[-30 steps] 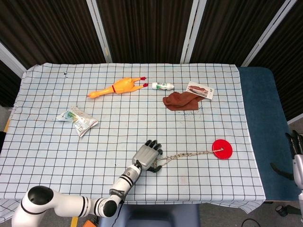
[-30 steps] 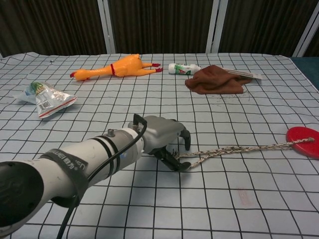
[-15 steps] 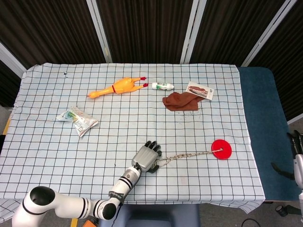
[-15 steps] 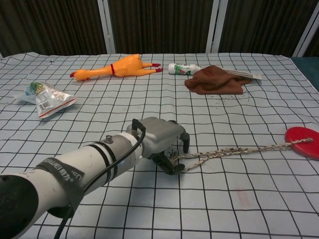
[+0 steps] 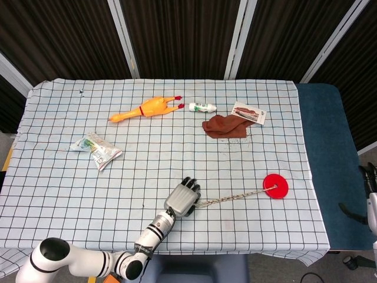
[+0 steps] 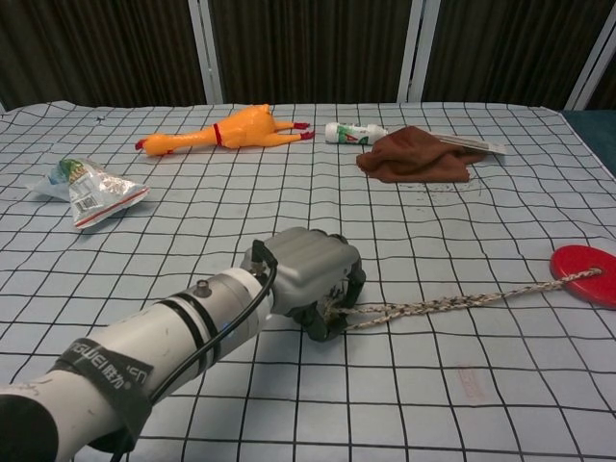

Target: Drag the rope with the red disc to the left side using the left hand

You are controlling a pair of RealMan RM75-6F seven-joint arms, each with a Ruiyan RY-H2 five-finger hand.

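Note:
A red disc (image 5: 275, 186) (image 6: 585, 275) lies on the checked tablecloth at the right, tied to a braided rope (image 5: 232, 197) (image 6: 452, 301) that runs straight leftward from it. My left hand (image 5: 183, 198) (image 6: 311, 274) grips the rope's free end near the table's front middle, fingers curled down over it. The rope looks taut between hand and disc. My right hand (image 5: 371, 187) shows only as a sliver at the right edge of the head view, off the table; its dark fingers can be made out.
A yellow rubber chicken (image 5: 147, 108) (image 6: 226, 130), a small white tube (image 5: 202, 107), a brown cloth (image 5: 225, 126) (image 6: 416, 156) and a card (image 5: 248, 112) lie at the back. A crumpled snack packet (image 5: 97, 148) (image 6: 87, 192) lies left. The blue surface (image 5: 330, 153) borders the table's right edge.
My left hand has pulled back toward the front-left with the rope end. The rope has straightened from slack to taut, and the disc has shifted slightly left.

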